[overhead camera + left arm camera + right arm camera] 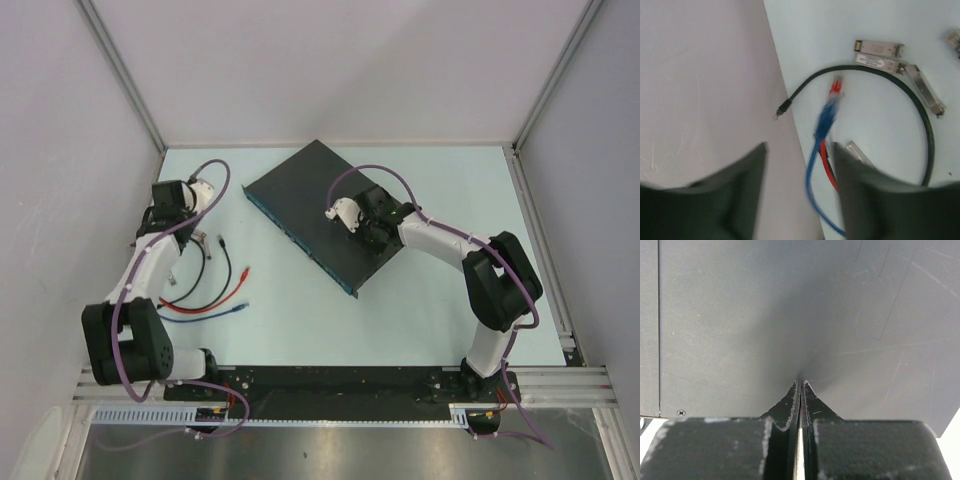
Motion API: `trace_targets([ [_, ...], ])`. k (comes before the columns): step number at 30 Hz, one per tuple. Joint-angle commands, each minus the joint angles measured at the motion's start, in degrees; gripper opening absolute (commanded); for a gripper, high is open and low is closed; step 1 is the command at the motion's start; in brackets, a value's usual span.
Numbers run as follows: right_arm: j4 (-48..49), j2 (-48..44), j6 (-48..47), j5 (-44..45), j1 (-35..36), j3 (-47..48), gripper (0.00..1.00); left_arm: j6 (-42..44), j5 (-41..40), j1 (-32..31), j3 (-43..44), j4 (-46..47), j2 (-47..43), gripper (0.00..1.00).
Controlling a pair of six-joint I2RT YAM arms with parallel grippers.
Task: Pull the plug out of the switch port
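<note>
- The left arm [150,260] rises from its base at the near left corner, folds back on itself along the grey side wall [700,90], and its wrist bends over so the fingers point down at the pale table [420,310].
- The left gripper [799,150] hangs above the table's left edge. Its two dark fingers [740,200] stand apart, with nothing clamped between them.
- In the wrist view, a blue cable [825,120] runs up through the gap between those fingers. It is blurred and its plug end points away from the camera. I cannot tell whether it brushes the right-hand finger.
- A red cable [832,89] lies just beside the blue one, with its tip slightly farther out.
- A black cable [922,120] curves in a wide loop around both, and its small plug lies by the foot of the wall.
- Three slim metal modules [879,48] lie near one another beyond the black loop.
- From above, the three cables sit in a loose bundle on the table, left of the switch and apart from it.
- The switch [300,190] lies flat and skewed at mid-table, with its blue-teal socket edge facing the near left.
- The right gripper [800,386] is pressed together with only a hairline slit between the fingers. Its tips rest on the switch's dark top.
- The right arm [440,240] stands up from the near right, elbows outward, and reaches left across the switch.
</note>
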Motion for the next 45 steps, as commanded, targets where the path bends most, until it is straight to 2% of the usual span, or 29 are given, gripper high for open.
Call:
trace_targets([
  [1, 0.36, -1.07, -0.38, 0.07, 0.22, 1.8, 0.0, -3.33, -8.8, -4.03, 4.49, 6.65, 1.34, 0.86],
  [2, 0.45, -1.33, 0.05, 0.07, 0.22, 1.8, 0.0, -3.78, -8.54, -4.82, 4.58, 6.56, 0.99, 0.99],
  [6, 0.63, -2.74, 1.46, -0.46, -0.04, 1.8, 0.0, -6.41, -7.66, -10.53, 6.07, 2.28, -0.94, 1.0],
  [9, 1.42, -3.53, 2.77, -0.72, -0.22, 1.71, 0.03, -10.1, -4.25, -13.43, 8.52, -1.25, -2.53, 1.0],
  [10, 2.29, -4.31, 3.39, -0.64, -0.39, 1.8, 0.08, -12.2, -2.66, -13.97, 9.23, -3.78, -3.14, 1.0],
  [12, 2.39, -5.11, 5.84, -1.68, -1.62, 3.11, 0.23, -15.1, 2.07, -14.41, 12.12, -5.82, -4.2, 0.99],
  [14, 1.42, -5.55, 7.61, -4.05, -3.02, 4.87, 0.5, -17.23, 6.82, -14.41, 14.5, -8.73, -4.64, 1.0],
  [16, 1.24, -5.9, 11.37, -5.29, -5.66, 7.5, 0.71, -17.49, 13.24, -14.41, 17.58, -9.35, -4.99, 1.0],
  [18, 0.98, -5.64, 14.28, -6.52, -8.91, 11.62, 0.8, -16.79, 17.81, -14.59, 20.57, -8.39, -5.6, 1.0],
  [19, 0.37, -5.12, 16.47, -7.48, -10.05, 13.21, 0.81, -15.92, 21.66, -14.85, 21.62, -7.6, -5.61, 1.0],
  [23, -1.65, -2.39, 21.14, -8.55, -14.71, 22.52, 0.82, -17.66, 28.28, -16.17, 27.16, 2.13, -4.12, 1.0],
  [24, -2.35, -1.87, 22.63, -7.76, -16.11, 24.37, 0.82, -19.15, 29.34, -16.17, 27.69, 4.52, -2.89, 1.0],
  [26, -2.89, -0.2, 25.45, -1.8, -16.91, 29.38, 0.89, -19.95, 30.93, -16.17, 28.83, 8.99, -1.13, 1.0],
  [28, -2.54, 0.6, 26.59, 3.39, -17.88, 32.11, 0.99, -19.43, 30.93, -16.17, 30.06, 9.55, 2.29, 1.0],
  [31, -1.22, 2.09, 27.3, 9.46, -18.41, 33.35, 1.0, -20.65, 26.21, -15.91, 31.83, 7.53, 6.6, 1.0],
  [33, -0.78, 2.71, 28.35, 11.66, -18.5, 32.92, 1.0, -25.11, 25.04, -14.85, 30.95, 6.39, 8.27, 1.0],
  [37, -0.43, 3.85, 28.53, 11.49, -18.59, 31.25, 1.0, -33.56, 23.99, -14.06, 28.58, 7.0, 12.49, 1.0],
  [41, -1.65, 7.27, 30.46, 10.53, -18.59, 34.56, 1.0, -32.44, 22.23, -16.87, 29.89, 7.36, 14.6, 1.0],
  [45, -1.31, 8.51, 28.98, 8.86, -18.06, 35.55, 0.98, -36.56, 24.59, -17.22, 31.91, 7.35, 15.92, 1.0],
])
